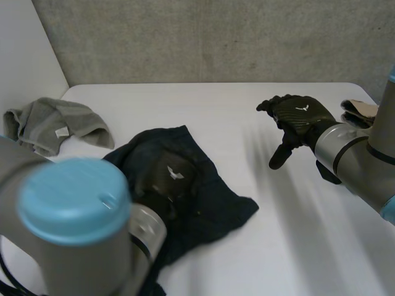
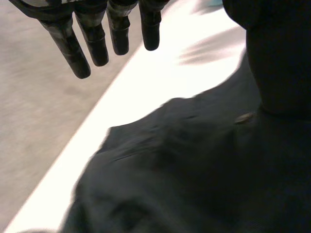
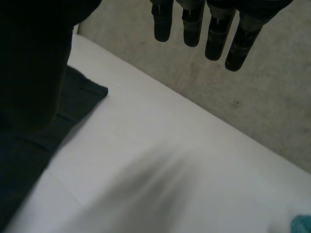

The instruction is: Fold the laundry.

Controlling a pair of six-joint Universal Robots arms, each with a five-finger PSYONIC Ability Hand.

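Note:
A dark navy garment (image 1: 213,200) lies crumpled on the white table (image 1: 222,117), left of the middle. My left hand (image 1: 168,176) is over the garment's middle. In the left wrist view its fingers (image 2: 92,41) reach out straight and apart, holding nothing, with the dark cloth (image 2: 184,170) under the palm. My right hand (image 1: 299,117) hovers above the bare table to the right of the garment, clear of it. Its fingers (image 3: 214,31) are straight and empty, and a corner of the dark garment (image 3: 82,94) lies beside its thumb.
A grey cloth (image 1: 55,126) lies bunched at the table's far left. A beige, folded-looking item (image 1: 361,111) sits at the table's right edge behind my right arm. A grey wall (image 1: 216,37) runs behind the table.

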